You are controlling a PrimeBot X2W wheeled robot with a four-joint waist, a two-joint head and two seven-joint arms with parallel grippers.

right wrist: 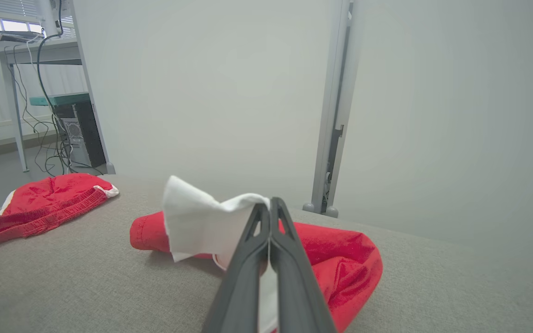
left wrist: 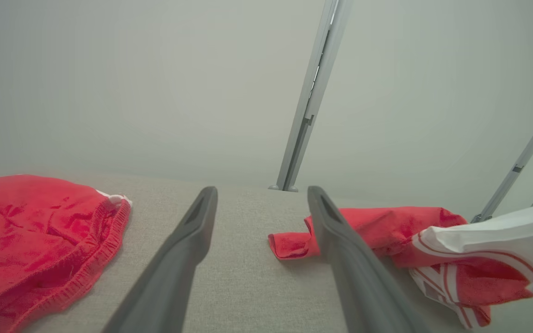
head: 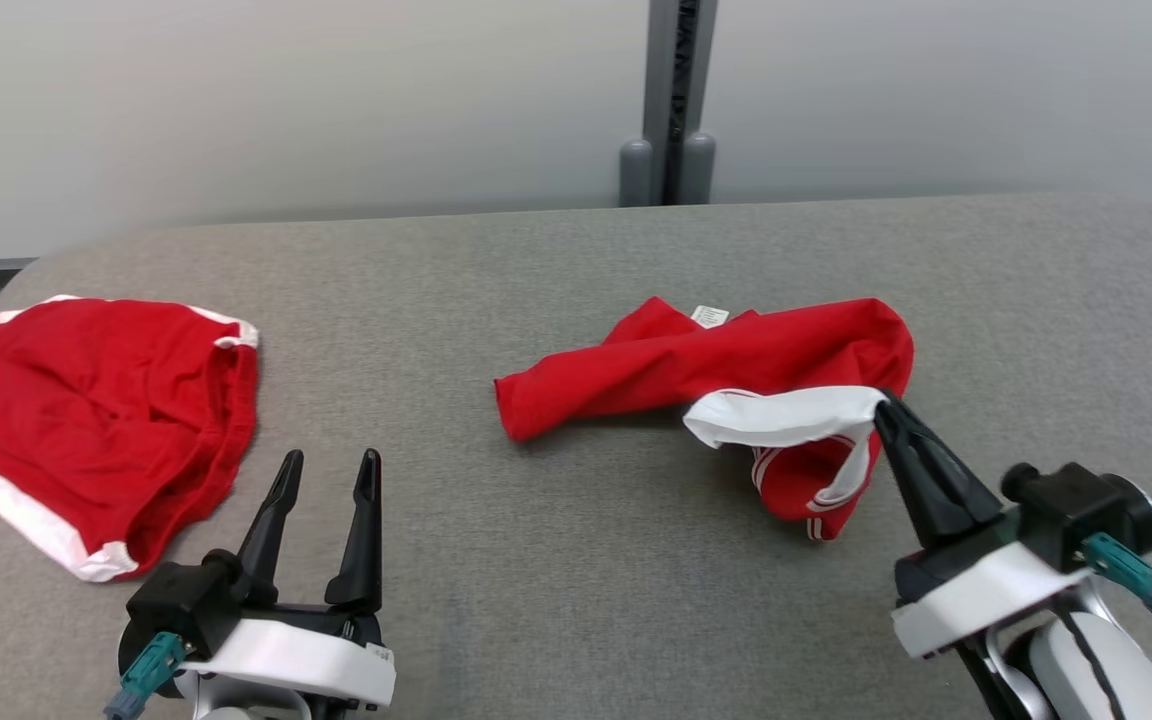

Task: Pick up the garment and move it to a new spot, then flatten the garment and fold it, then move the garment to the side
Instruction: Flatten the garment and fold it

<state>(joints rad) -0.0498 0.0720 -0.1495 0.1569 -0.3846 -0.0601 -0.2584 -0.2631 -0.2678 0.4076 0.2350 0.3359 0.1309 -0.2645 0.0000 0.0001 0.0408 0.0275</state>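
Garment (head: 736, 360): red with white trim, crumpled into a long bundle and laid on the grey fabric-covered worktop (head: 576, 600). The bulk is spread ahead of the right pincer (head: 884, 405) and to its left. A small white label (head: 709, 316) is exposed on the edge farthest from that pincer. White band (head: 786, 415) of the garment: gripped at one end by the right pincer, whose two dark fingers are clenched together on the cloth. The gripped end is held raised above the worktop, while the red body is left resting on it. Striped red-and-white trim is seen hanging below the band, just left of the fingertips. Left pincer (head: 328, 470): released, fingers spread apart, nothing held, with bare worktop between and ahead of them; the garment is placed well to its right. Red shorts (head: 86, 420), a second piece with white edging: spread fairly flat just left of the left pincer, untouched by it. Grey post (head: 671, 100): stood upright beyond the far edge of the worktop, against a pale wall.
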